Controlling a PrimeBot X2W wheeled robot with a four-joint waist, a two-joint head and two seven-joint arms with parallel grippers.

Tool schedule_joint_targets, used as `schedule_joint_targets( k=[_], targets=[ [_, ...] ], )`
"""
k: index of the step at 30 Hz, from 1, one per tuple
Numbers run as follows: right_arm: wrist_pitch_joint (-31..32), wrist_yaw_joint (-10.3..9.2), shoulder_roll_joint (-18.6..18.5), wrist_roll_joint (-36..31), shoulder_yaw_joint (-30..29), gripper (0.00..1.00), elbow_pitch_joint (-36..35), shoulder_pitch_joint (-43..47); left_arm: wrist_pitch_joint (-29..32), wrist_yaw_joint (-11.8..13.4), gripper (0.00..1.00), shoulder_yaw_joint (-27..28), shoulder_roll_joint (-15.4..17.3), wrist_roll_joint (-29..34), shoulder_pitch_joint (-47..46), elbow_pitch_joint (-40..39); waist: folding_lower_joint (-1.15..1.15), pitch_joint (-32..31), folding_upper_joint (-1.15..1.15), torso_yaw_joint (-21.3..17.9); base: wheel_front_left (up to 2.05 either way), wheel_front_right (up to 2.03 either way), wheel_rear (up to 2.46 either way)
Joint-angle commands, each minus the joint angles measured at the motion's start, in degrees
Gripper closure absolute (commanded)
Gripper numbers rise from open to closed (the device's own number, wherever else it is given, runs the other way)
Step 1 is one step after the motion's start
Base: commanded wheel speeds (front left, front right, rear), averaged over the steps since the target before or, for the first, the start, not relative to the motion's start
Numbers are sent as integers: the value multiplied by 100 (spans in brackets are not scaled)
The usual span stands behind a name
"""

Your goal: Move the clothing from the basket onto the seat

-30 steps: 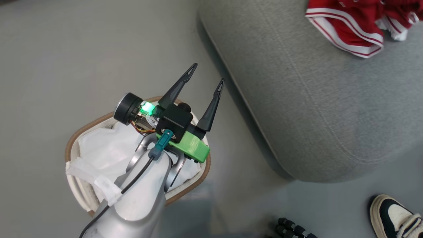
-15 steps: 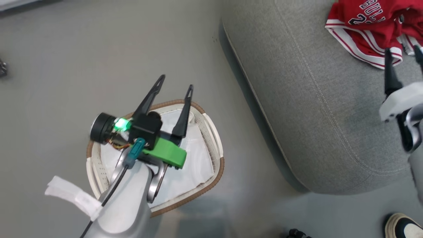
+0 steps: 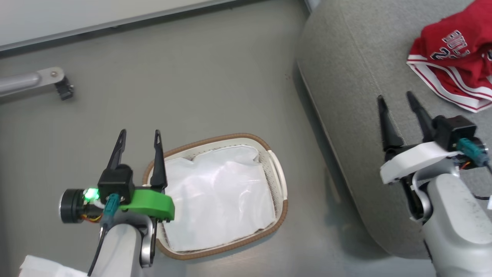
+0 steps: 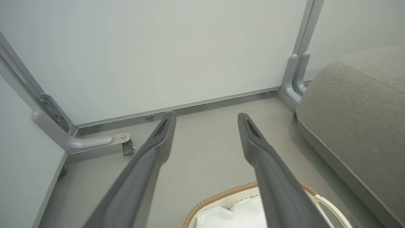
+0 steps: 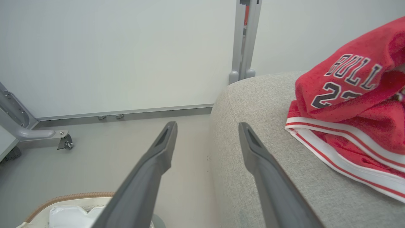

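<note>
From my head, my left gripper (image 3: 140, 132) hangs released at the left rim of the oval white perforated basket (image 3: 283, 209). My right gripper (image 3: 395, 97), released too, hovers at the large grey fabric seat (image 3: 346, 84), where the red striped clothing (image 3: 449, 57) lies far right. Left wrist view: jaws parted, empty. Right wrist view: likewise.

At the upper right, the red cloth jersey and shorts (image 3: 449, 65) looked soft and matt on the large grey seat (image 3: 346, 96) of coarse woven fabric. Lower centre, the oval white perforated basket (image 3: 273, 181) was smooth plastic with a ribbed brown rim, and its plain white sheet (image 3: 215, 196) shone faintly.
</note>
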Motion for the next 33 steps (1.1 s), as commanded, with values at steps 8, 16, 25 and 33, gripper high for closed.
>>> schedule_joint_targets(
  k=[8, 16, 25, 33],
  targets=[
    [-11, -6, 394, -184, 153, 0, -92, 201, 0, 178, 0, 560, 0, 54, 490, 130, 0, -490, 0, 710, 0, 0, 0],
    [-11, -6, 568, -249, 95, 0, -171, 664, 0, -11, 0, 1023, -25, -164, 1041, 46, 0, -809, 0, 877, 0, 0, 0],
    [-11, -6, 628, -304, -18, 0, -227, 1398, 0, -167, 0, 1133, -32, -429, 1662, -43, 0, -1290, 0, 943, 0, 0, 0],
    [-11, -6, 698, -391, -110, 0, -184, 1826, 0, -271, 0, 1177, -32, -579, 1948, -76, 0, -1535, 0, 992, 0, 0, 0]
  ],
)
